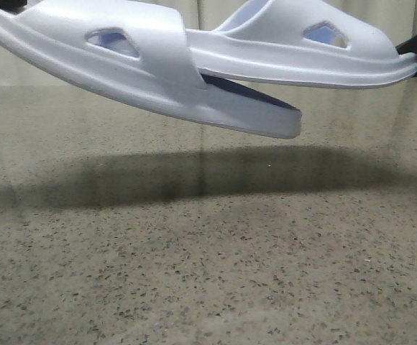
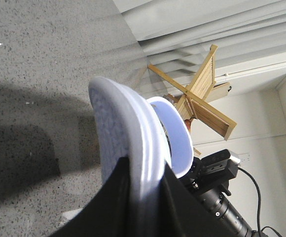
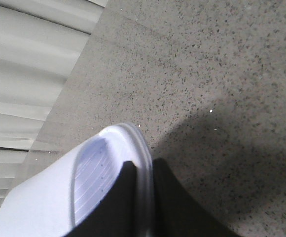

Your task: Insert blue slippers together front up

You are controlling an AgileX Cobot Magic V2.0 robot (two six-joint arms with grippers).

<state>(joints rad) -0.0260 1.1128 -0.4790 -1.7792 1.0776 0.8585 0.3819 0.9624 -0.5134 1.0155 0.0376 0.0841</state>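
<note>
- Left slipper (image 1: 144, 65): pale blue-white foam slide, held clear of the table (image 1: 208, 273) across the 10 to 12 o'clock part of the front view; its heel end points toward 4 o'clock and slopes downward.
- Right slipper (image 1: 302, 54): same form, held clear of the table in the 12 to 2 o'clock part; it lies nearly level, and one end passes beneath the strap of the left slipper, the two overlapping near 12 o'clock.
- Side cutouts: one small triangular opening shows on each strap in the front view.
- Shadow (image 1: 194, 176): a dark band on the speckled stone table directly below the pair.
- Left gripper (image 2: 145, 197): two dark fingers (image 2: 108, 207) closed on the rim of the left slipper's sole, one on either face; the textured underside faces the table.
- Right gripper (image 3: 143, 197): two dark fingers (image 3: 118, 207) clamped on the edge of the right slipper, the ribbed footbed visible just beside them.
- Background, left wrist view: a wooden folding rack (image 2: 202, 98) and a black camera (image 2: 217, 192) with its cable, beyond the slipper.
</note>
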